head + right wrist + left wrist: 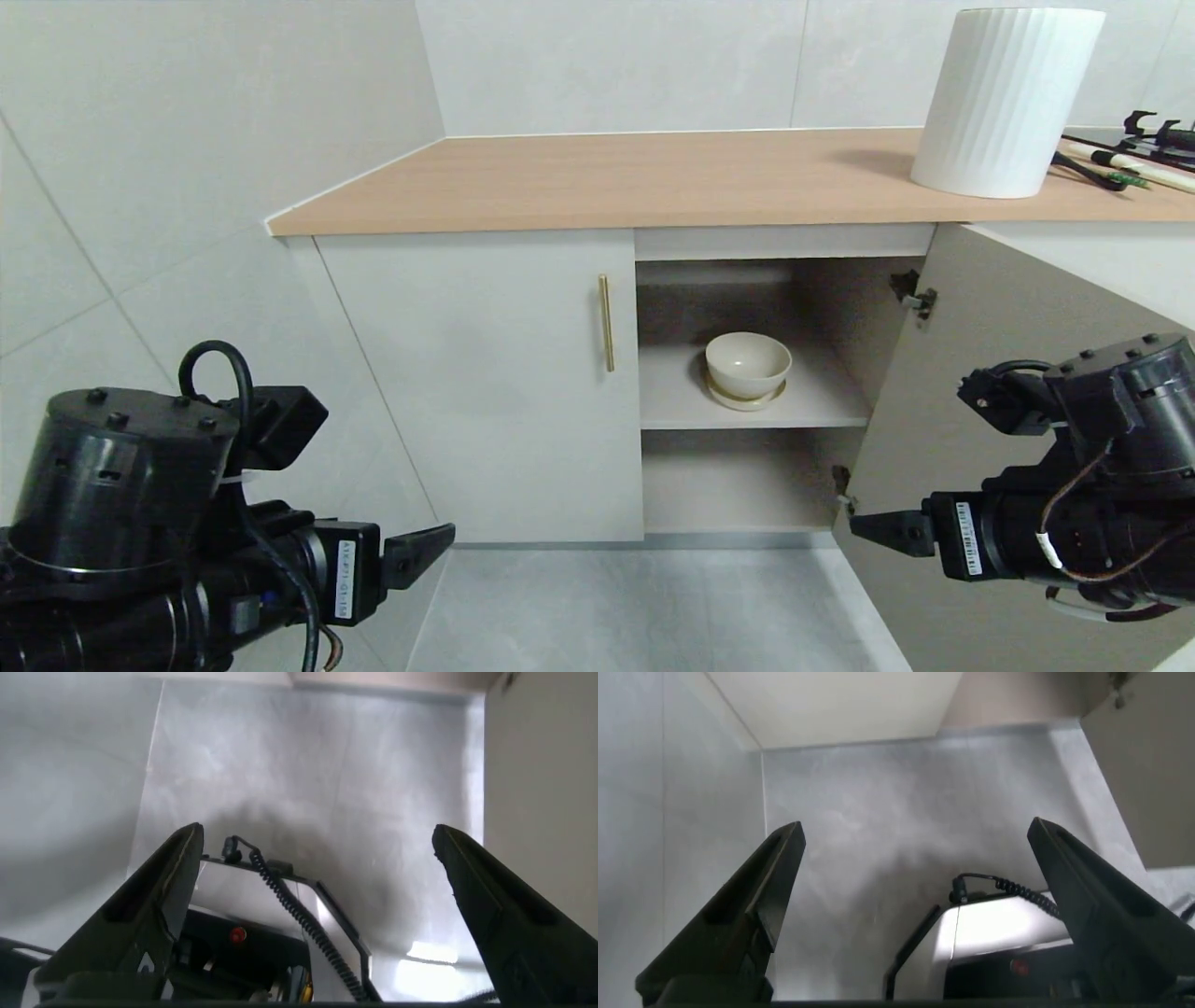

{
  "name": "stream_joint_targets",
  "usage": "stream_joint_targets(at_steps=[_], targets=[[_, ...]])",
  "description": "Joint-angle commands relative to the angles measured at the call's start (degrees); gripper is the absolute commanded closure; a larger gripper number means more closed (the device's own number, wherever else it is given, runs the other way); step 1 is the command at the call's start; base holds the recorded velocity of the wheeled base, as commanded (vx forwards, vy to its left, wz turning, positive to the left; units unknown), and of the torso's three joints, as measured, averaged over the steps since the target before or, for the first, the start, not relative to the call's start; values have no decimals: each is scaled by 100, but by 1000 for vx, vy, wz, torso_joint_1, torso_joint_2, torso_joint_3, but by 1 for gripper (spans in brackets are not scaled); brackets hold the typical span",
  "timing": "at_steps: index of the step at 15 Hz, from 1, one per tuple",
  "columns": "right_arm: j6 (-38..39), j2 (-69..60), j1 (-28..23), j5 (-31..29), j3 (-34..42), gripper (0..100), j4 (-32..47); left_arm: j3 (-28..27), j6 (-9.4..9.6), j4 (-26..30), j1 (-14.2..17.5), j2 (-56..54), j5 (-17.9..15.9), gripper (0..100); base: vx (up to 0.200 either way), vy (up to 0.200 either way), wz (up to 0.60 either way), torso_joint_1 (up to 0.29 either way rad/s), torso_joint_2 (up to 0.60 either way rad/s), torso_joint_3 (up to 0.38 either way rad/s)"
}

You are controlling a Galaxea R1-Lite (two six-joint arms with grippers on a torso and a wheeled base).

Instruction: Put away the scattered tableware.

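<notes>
A cream bowl (748, 363) sits on a small plate (744, 396) on the middle shelf (822, 401) of the open cupboard. My left gripper (915, 905) hangs low at the left, in front of the shut left door, open with nothing between its fingers. My right gripper (318, 905) hangs low at the right, beside the swung-out door, open and empty too. Both wrist views look down at the grey floor.
The right cupboard door (990, 373) stands open toward me; the left door (485, 383) with a brass handle (606, 323) is shut. On the wooden counter (607, 177) stand a white ribbed container (1004, 98) and some utensils (1125, 159) at the far right. The bottom shelf (738, 485) is bare.
</notes>
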Motion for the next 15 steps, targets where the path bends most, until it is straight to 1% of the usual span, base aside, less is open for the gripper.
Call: stream_joint_targets(at_steps=[1,7,13,15], targets=[[-1,17,5,1,0,0,15,10,-7,-2,-1,21,6,0,-200,0,0,12,2,12],[-1,17,-3,1,-9,0,33,19,2,-2,-1,30,6,0,-200,0,0,-2,4,1],[-1,-27,-21,-113,-18,0,33,28,2,-2,-1,39,6,0,0,0,0,0,0,0],[-9,-45,-109,-113,-27,0,42,28,2,-2,-1,39,6,0,0,0,0,0,0,0]])
